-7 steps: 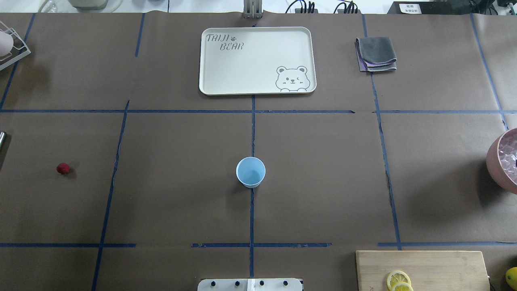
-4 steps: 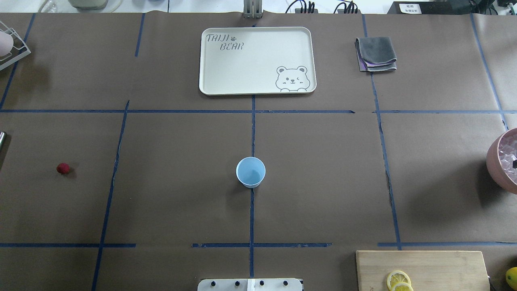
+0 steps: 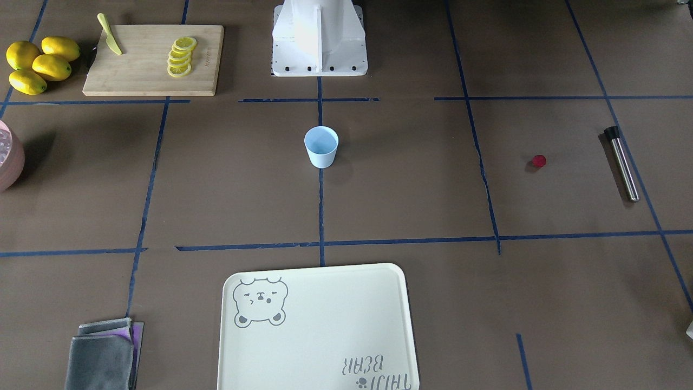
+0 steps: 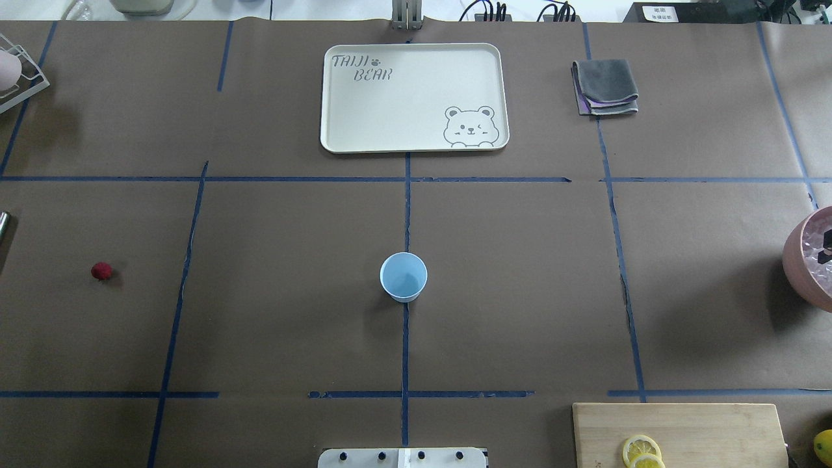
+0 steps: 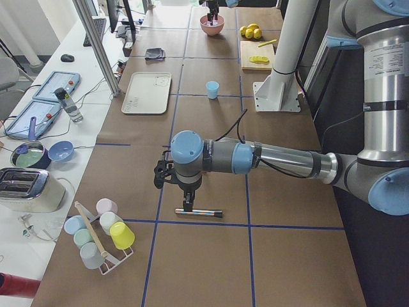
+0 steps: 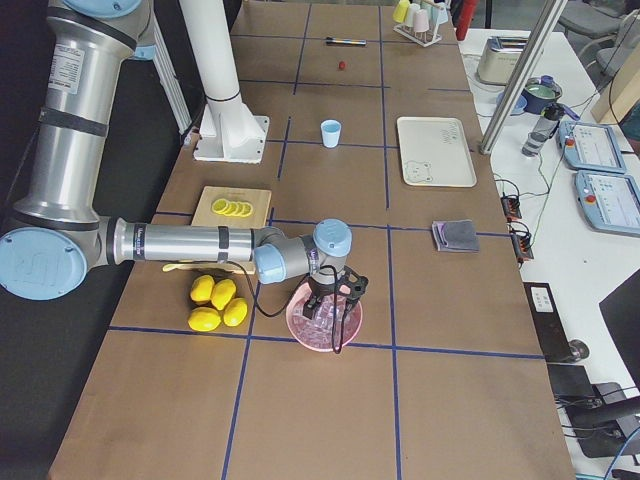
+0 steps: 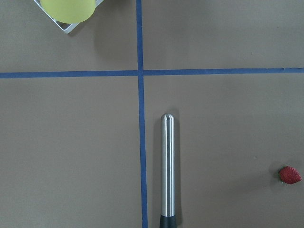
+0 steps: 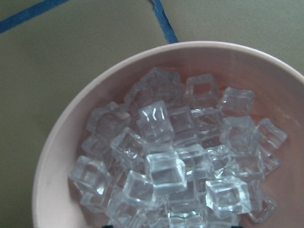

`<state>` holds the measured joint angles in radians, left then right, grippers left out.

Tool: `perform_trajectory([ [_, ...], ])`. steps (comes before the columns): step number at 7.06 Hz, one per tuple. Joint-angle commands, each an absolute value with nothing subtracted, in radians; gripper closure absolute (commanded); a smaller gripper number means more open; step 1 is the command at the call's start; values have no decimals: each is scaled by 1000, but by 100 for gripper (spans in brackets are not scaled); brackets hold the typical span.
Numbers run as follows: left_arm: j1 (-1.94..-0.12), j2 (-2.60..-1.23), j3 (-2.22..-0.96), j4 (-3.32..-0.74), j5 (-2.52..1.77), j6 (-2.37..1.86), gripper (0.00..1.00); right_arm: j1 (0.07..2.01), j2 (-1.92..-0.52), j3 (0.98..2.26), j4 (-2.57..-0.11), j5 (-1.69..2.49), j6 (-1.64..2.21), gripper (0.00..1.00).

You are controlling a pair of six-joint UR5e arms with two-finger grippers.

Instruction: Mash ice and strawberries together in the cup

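Observation:
The pale-blue cup (image 4: pixel 403 276) stands upright and empty at the table's middle, also in the front view (image 3: pixel 321 146). The red strawberry (image 4: pixel 101 271) lies alone on the far left, also in the left wrist view (image 7: pixel 289 175). Several clear ice cubes (image 8: pixel 166 171) fill the pink bowl (image 4: pixel 796 260) at the right edge. My right gripper (image 6: pixel 335 305) hangs in the bowl just over the ice, fingers apart, holding nothing; a dark tip shows overhead (image 4: pixel 825 246). My left gripper (image 5: pixel 186 206) hovers over a steel muddler (image 7: pixel 167 166); I cannot tell its state.
A cream bear tray (image 4: pixel 338 140) lies at the far middle, a folded grey cloth (image 4: pixel 604 86) to its right. A wooden board with lemon slices (image 4: pixel 676 429) and whole lemons (image 3: pixel 38 64) sit near the robot's right. A cup rack (image 5: pixel 102 233) stands beyond the muddler.
The right gripper's dark tip has moved further into view over the pink bowl. The cup and the strawberry have not moved.

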<state>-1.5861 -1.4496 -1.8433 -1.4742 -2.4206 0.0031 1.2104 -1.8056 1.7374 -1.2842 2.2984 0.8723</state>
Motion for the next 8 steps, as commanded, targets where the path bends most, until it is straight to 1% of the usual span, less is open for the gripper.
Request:
perform_trajectory([
  [1, -1586, -1450, -1844, -1474, -2421, 3, 0, 1209, -1804, 1732, -1284, 2299, 877, 16],
  [2, -1586, -1450, -1844, -1474, -2421, 3, 0, 1207, -1804, 1732, -1284, 2299, 877, 19],
  [3, -1586, -1450, -1844, -1474, -2421, 3, 0, 1207, -1804, 1730, -1285, 2299, 877, 26],
  [4, -1586, -1450, -1844, -1474, -2421, 3, 0, 1207, -1804, 1730, -1285, 2299, 887, 36],
  [6, -1586, -1450, -1844, -1474, -2421, 3, 0, 1203, -1804, 1730, -1249, 2301, 949, 72],
  [7, -1586, -1450, -1844, -1474, -2421, 3, 0, 1200, -1804, 1730, -1240, 2301, 969, 82],
  [8, -1586, -1450, -1844, -1474, -2421, 3, 0, 1200, -1804, 1732, -1239, 2301, 968, 90],
])
